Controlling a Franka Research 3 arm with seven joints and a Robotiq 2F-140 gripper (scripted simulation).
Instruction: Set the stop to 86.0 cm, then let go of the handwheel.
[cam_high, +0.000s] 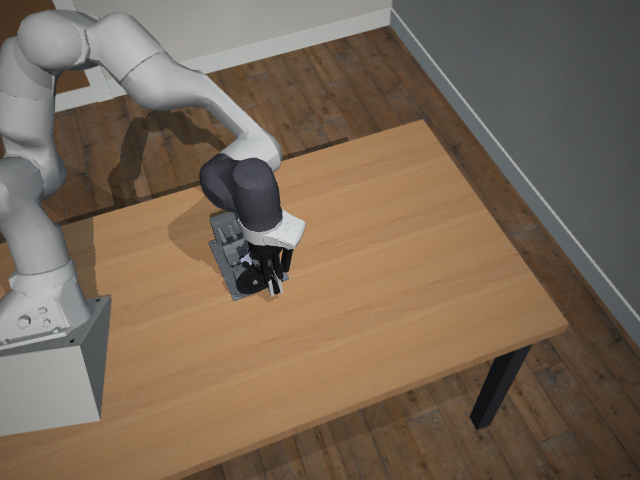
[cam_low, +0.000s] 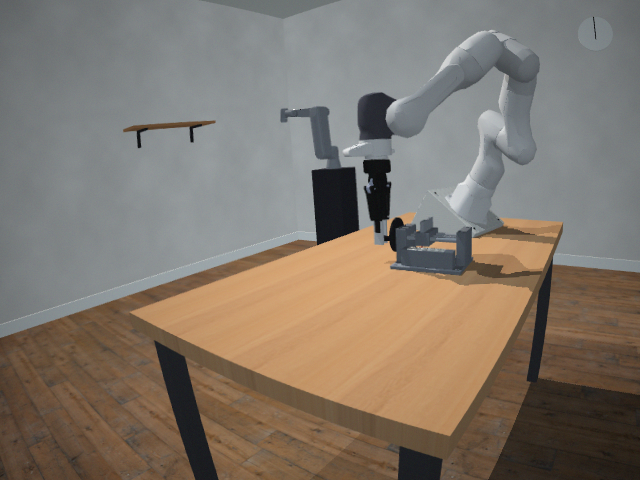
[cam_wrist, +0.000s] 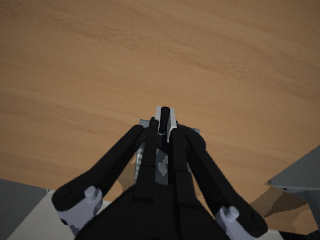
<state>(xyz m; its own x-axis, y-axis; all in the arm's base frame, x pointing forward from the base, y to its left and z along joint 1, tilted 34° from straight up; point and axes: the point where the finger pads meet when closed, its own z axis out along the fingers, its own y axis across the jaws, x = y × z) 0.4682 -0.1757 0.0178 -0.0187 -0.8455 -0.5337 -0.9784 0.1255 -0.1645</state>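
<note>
A small grey screw fixture (cam_high: 233, 256) stands on the wooden table, with a grey base, a sliding stop block (cam_low: 425, 230) and a black handwheel (cam_high: 252, 283) at its near end. In the exterior view the handwheel (cam_low: 394, 233) faces left. My gripper (cam_high: 274, 287) points straight down beside the wheel's lower rim and is shut on the handwheel's small black crank handle (cam_wrist: 163, 120). In the wrist view the fingers pinch that handle between their pale pads. Most of the fixture is hidden under my hand there.
My grey pedestal (cam_high: 49, 372) stands at the table's left corner. A second small arm on a black pedestal (cam_low: 334, 204) stands beyond the table. A wall shelf (cam_low: 168, 126) hangs at the left. The table edge lies to the right.
</note>
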